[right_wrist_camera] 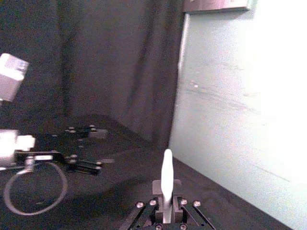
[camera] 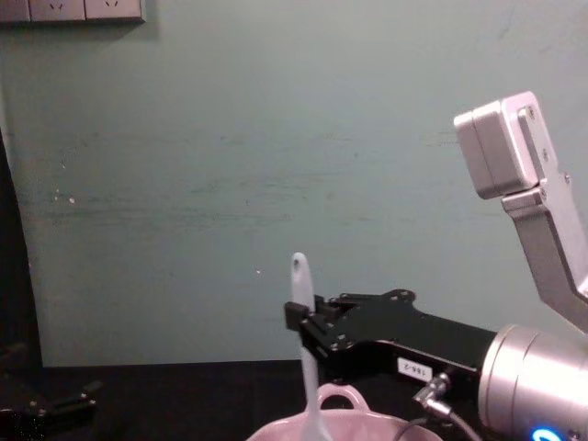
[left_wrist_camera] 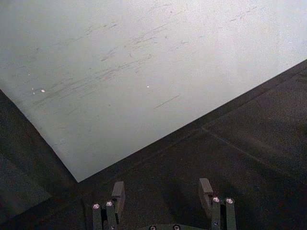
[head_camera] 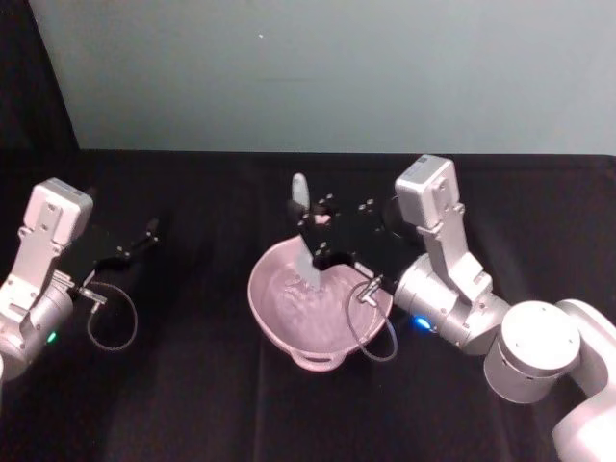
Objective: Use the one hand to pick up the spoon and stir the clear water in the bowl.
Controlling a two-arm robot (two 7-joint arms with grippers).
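Observation:
The pale pink bowl (head_camera: 258,289) sits mid-table with clear water (head_camera: 294,313) in it; its loop handle (camera: 338,396) faces me. The white spoon (head_camera: 299,192) stands nearly upright, blade down in the water and handle end up. My right gripper (head_camera: 314,252), black and flat-jawed, reaches over the bowl from the right and is shut on the spoon's shaft (camera: 304,308). In the right wrist view the spoon (right_wrist_camera: 166,177) rises from between the fingers. My left gripper (head_camera: 144,236) is parked at the table's left, open and holding nothing (left_wrist_camera: 162,190).
A black cloth (head_camera: 192,404) covers the table, and a pale green wall (head_camera: 337,67) stands behind it. A cable loop (head_camera: 111,322) hangs at the left wrist and another (head_camera: 371,332) at the right wrist, by the bowl's rim. Wall sockets (camera: 73,9) are up high.

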